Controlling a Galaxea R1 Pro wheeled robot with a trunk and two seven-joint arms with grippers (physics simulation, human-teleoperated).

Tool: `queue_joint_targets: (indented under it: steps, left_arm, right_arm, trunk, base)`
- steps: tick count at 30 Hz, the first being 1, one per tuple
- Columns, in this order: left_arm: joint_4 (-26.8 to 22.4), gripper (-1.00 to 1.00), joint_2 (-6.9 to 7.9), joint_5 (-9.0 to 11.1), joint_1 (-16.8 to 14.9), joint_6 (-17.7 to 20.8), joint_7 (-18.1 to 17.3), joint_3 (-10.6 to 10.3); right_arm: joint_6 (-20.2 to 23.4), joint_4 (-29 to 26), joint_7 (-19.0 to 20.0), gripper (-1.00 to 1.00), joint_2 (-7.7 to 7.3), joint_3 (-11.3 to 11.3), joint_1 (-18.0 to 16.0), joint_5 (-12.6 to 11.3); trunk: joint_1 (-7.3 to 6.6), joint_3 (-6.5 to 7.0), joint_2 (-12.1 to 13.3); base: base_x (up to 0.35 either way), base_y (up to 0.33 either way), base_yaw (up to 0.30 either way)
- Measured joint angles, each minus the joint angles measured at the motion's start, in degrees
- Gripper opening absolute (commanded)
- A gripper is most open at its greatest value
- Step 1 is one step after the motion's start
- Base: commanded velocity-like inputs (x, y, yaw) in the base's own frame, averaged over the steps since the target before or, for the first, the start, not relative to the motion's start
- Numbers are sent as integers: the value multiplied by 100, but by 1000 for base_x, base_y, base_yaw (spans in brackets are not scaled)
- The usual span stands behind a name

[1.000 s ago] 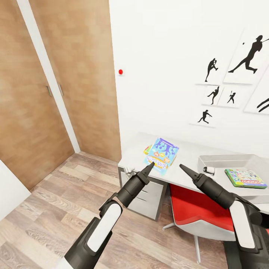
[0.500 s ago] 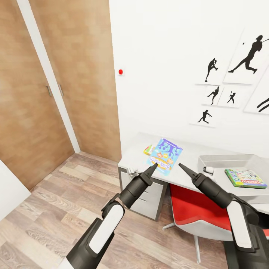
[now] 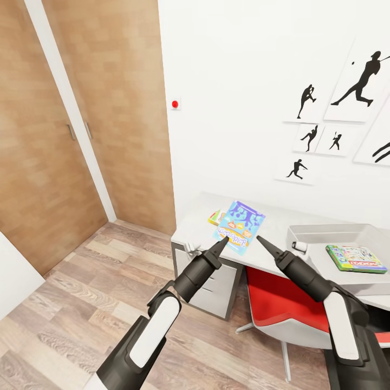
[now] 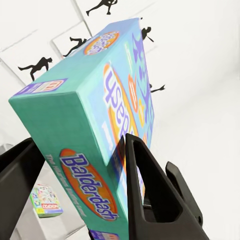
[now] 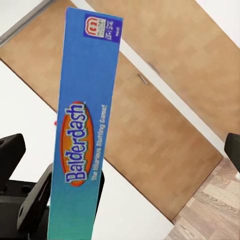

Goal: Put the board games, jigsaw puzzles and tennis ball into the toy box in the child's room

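Head view: the light-blue Balderdash board game [image 3: 240, 226] is seen raised above the near end of the bench [image 3: 271, 246], tilted, between the two claws. The left claw [image 3: 221, 244] is pressed to its lower corner, and the right claw [image 3: 261, 241] is set just beside its right edge. A slim yellow-red-green board game [image 3: 215, 217] lies flat on the bench behind it. The pale grey toy box [image 3: 336, 234] is seen further right, with the green-edged Monopoly board game [image 3: 356, 258] lying flat at its near side. A red chair [image 3: 281, 306] is tucked under the bench.

Left wrist view: the Balderdash box [image 4: 95, 150] is gripped by the left claw [image 4: 75, 165], one dark finger [image 4: 145, 185] on its printed face and the other at its opposite side, partly spread to the box's thickness.

Right wrist view: the box's narrow blue edge [image 5: 80, 130] is shown upright. Both fingers of the right claw are made out, one on either side of it, so the claw is wide open.
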Motion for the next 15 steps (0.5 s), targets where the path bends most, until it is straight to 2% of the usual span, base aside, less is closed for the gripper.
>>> queue_joint_targets:
  steps: [15]
  left_arm:
    - [5,-100,-7,-6,-7,1,92,-1]
  right_arm:
    - [-47,4,-3,100,20,25,1,-6]
  trunk:
    - [0,0,0]
  base:
    - [0,0,0]
